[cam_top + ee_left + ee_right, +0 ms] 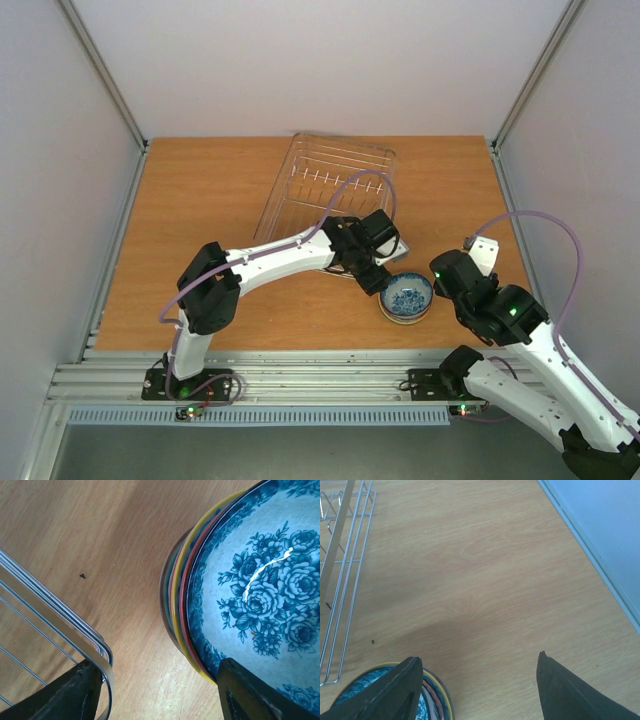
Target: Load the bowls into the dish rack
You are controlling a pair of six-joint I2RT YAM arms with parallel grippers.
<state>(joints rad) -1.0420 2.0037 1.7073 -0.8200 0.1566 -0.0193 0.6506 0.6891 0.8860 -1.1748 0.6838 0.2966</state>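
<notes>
Black fingers [255, 695] of the left pincer [161, 663] are spread wide, one tip over the rim of the stacked bowls [407, 298], blue-flowered one on top. The right pincer [447, 272] gapes too, just beside the stack. The bowls sit on the wooden tabletop [200, 210], near the dish rack [330, 180].

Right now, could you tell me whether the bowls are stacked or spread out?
Stacked: red and yellow rims nest under the blue-flowered bowl, outside the rack.
</notes>
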